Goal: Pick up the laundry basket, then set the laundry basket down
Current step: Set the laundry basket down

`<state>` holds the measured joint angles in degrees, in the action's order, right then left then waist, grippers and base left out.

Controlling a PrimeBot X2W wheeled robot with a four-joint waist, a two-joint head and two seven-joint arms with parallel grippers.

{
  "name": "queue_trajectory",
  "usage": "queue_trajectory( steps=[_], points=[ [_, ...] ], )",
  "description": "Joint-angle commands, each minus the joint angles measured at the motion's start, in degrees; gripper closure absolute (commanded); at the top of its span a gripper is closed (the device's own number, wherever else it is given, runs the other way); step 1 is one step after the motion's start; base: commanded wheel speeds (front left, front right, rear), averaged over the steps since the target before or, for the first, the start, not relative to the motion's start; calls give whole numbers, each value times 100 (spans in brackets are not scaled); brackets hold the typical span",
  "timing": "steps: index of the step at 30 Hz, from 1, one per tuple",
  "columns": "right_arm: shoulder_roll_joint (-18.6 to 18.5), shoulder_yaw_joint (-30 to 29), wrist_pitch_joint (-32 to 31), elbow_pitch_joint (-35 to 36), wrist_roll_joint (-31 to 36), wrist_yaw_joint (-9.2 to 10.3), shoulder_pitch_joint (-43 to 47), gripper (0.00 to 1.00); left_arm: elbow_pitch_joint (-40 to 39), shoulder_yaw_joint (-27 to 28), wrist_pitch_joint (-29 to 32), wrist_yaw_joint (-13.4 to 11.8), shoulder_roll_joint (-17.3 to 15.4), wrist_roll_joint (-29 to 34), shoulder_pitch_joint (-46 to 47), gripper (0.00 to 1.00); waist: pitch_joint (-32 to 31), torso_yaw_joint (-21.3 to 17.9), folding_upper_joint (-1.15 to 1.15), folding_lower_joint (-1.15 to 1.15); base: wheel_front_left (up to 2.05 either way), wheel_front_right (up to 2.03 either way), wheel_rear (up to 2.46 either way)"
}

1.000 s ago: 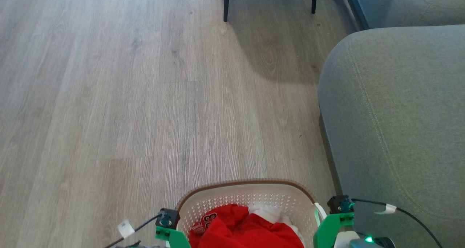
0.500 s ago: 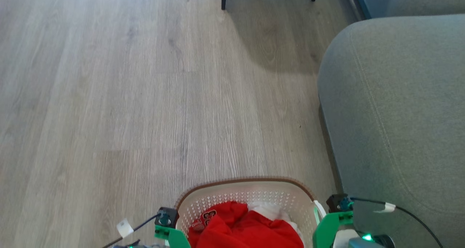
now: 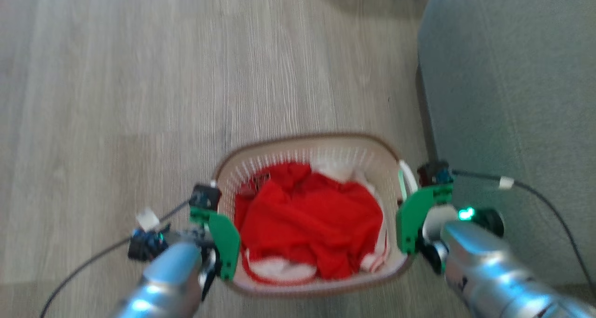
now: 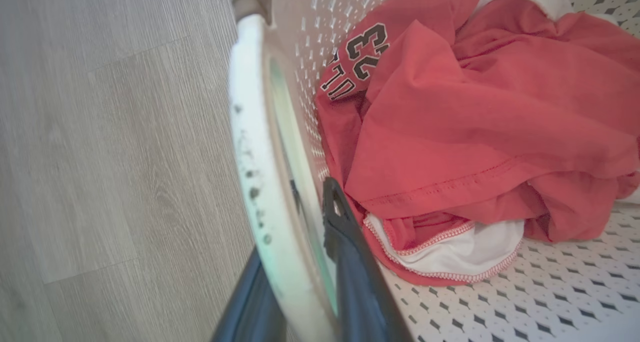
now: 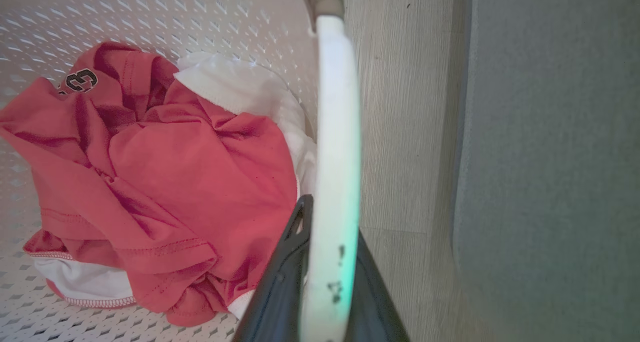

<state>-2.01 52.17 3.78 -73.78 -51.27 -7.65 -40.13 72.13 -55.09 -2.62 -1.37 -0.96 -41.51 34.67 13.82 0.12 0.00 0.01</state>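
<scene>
Laundry basket (image 3: 307, 138), red clothes (image 3: 307, 215) inside: your left gripper (image 4: 295, 232) clamps its left handle (image 4: 247, 131), right gripper (image 5: 332, 222) its right handle (image 5: 337, 106).

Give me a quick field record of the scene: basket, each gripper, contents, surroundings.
laundry basket: upright between the two arms
left gripper: closed on the white left handle, one finger inside the basket, one outside
right gripper: closed on the white right handle, same way
contents: red clothes over white clothes
surroundings: grey sofa on the robot's right, strip of wood floor between it and the basket
basket off the floor: cannot tell
</scene>
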Motion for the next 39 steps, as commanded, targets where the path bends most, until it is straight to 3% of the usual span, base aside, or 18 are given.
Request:
queue_trajectory(
  steps=[1, 11, 19, 39],
  points=[
    [-87, 16, 173, 6, 106, 16, -343, 100, 58, 70, -75, -80, -246, 71, 346, 100, 565, -23, 0, -1, 0, 0, 0],
    [-87, -236, 401, -15, 382, 16, -1501, 100, 95, 106, -306, -173, -298, 139, 1539, 100, 2005, -59, 0, -1, 0, 0, 0],
    [-87, -617, 483, -17, 791, 16, -1964, 100, 127, 25, -409, -200, -313, 242, 2146, 100, 2818, -52, 0, -1, 0, 0, 0],
    [-87, -1230, 556, -17, 1400, 16, -2248, 100, 171, -86, -551, -274, -271, 244, 2540, 100, 3534, -31, 0, -1, 0, 0, 0]
  ],
)
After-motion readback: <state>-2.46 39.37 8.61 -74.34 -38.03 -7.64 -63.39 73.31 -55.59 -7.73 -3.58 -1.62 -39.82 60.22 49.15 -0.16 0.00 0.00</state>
